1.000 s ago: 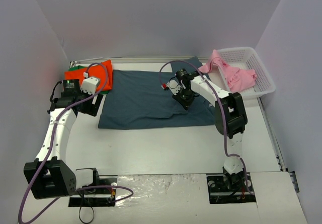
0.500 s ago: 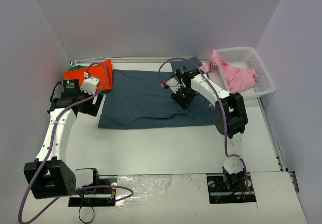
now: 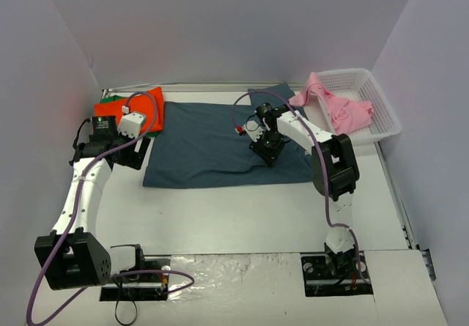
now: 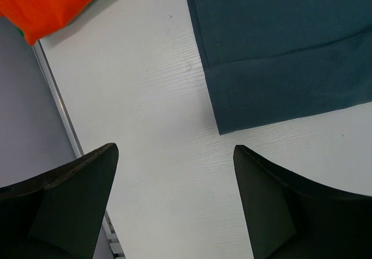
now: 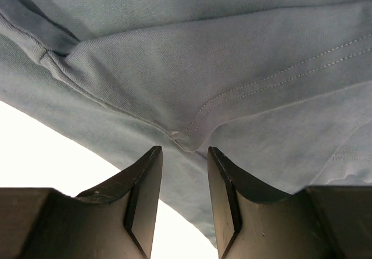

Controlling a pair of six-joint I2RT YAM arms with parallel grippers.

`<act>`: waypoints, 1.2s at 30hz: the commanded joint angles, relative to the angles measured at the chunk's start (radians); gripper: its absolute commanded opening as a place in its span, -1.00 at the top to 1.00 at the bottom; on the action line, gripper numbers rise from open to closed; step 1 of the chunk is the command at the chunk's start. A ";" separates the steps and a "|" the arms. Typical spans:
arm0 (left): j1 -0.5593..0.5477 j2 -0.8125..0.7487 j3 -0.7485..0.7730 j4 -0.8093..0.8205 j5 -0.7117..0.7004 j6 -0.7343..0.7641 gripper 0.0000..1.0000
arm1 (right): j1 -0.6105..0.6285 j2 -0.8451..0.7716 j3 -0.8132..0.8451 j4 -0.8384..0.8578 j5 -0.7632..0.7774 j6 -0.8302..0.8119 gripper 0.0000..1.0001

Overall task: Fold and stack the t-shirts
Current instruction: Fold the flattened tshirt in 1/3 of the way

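In the top view, the slate-blue t-shirt [image 3: 209, 146] lies spread on the white surface [image 3: 234, 216]. The orange-red t-shirt [image 3: 144, 103] lies at the far left, and the pink t-shirt [image 3: 338, 108] hangs over the basket [image 3: 384, 106] rim. The right tool [image 3: 267, 151] is low over the blue cloth, and the left tool [image 3: 134, 154] is at its left edge.

In the left wrist view, the left tool [image 4: 174, 154] is wide open above bare surface, gripping nothing.

In the right wrist view, the right tool [image 5: 183, 151] has its 2 fingers a little apart. A stitched hem corner is just before the tips, not gripped.
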 commanded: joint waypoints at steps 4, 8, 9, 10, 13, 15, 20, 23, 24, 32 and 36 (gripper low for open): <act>0.003 -0.014 -0.006 0.009 0.016 -0.009 -0.58 | 0.008 0.027 0.001 -0.053 -0.016 -0.007 0.33; 0.003 -0.016 -0.007 0.011 0.015 -0.008 -0.58 | 0.008 0.037 0.005 -0.053 -0.016 -0.009 0.32; 0.003 -0.016 -0.007 0.011 0.013 -0.009 -0.58 | 0.008 0.039 0.007 -0.053 -0.016 -0.009 0.32; 0.003 -0.017 -0.007 0.012 0.015 -0.008 -0.58 | 0.008 0.040 0.008 -0.053 -0.016 -0.009 0.32; 0.003 -0.014 -0.010 0.012 0.015 -0.008 -0.58 | 0.009 0.045 0.010 -0.054 -0.013 -0.007 0.47; 0.003 -0.016 -0.012 0.014 0.018 -0.008 -0.58 | 0.009 0.045 0.011 -0.054 -0.012 -0.006 0.56; 0.003 -0.020 -0.016 0.014 0.018 -0.008 -0.58 | 0.009 0.028 0.013 -0.054 -0.006 -0.004 0.63; 0.003 -0.020 -0.016 0.012 0.018 -0.008 -0.58 | 0.008 0.019 0.017 -0.056 0.001 -0.003 0.70; 0.003 -0.022 -0.016 0.012 0.019 -0.008 -0.58 | 0.008 0.011 0.019 -0.057 0.002 -0.003 0.72; 0.003 -0.031 -0.018 0.012 0.018 -0.008 -0.59 | 0.008 -0.009 0.063 -0.080 0.019 -0.001 0.93; 0.001 -0.031 -0.019 0.014 0.019 -0.008 -0.59 | 0.009 -0.009 0.102 -0.098 0.027 -0.006 1.00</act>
